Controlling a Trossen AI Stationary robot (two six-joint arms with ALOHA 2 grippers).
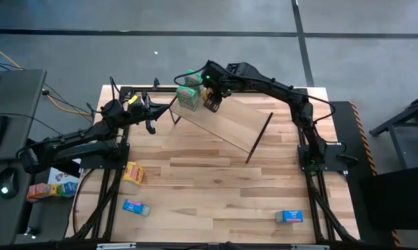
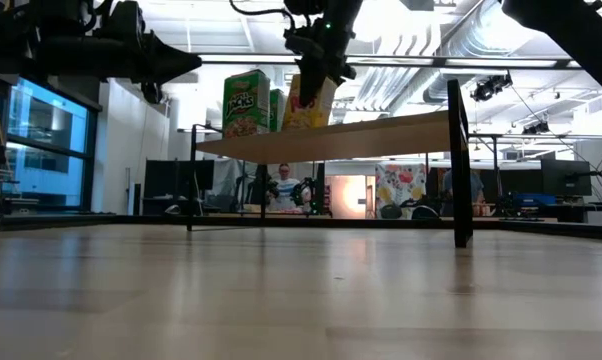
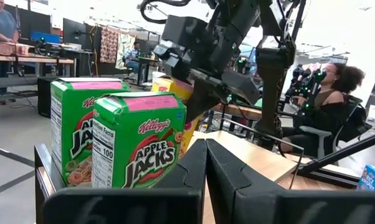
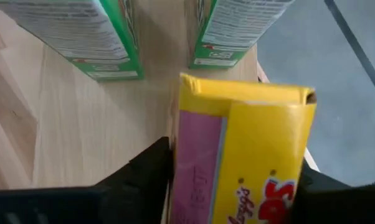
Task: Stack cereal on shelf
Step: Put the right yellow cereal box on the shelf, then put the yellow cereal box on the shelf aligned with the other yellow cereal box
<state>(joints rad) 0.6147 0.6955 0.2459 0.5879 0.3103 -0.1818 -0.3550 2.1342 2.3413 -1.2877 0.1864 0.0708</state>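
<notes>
The shelf (image 1: 230,125) stands slantwise on the table's far half, its light board on black rod legs (image 2: 459,180). Two green cereal boxes (image 1: 188,94) (image 2: 246,103) stand upright on its far-left end. My right gripper (image 1: 210,99) (image 2: 319,70) is above the board beside them, opening around a yellow cereal box (image 2: 309,102). My left gripper (image 1: 152,114) (image 3: 206,149) hovers shut off the shelf's left end, facing the green boxes (image 3: 141,140). On the table lie another yellow box (image 1: 134,173) and two blue boxes (image 1: 136,207) (image 1: 289,217). My right gripper has the yellow cereal box between its two fingers (image 4: 153,171), one on each side of its upper part (image 4: 237,162). The fingers come from above, pointing down. The box is slightly tilted, its lower end (image 2: 306,125) at the shelf board; whether it touches the board does not show.
Most of the shelf board (image 4: 69,124) to the right of the boxes is bare. More small boxes (image 1: 49,186) lie off the table at its left. People sit in the room behind the table (image 3: 327,93).
</notes>
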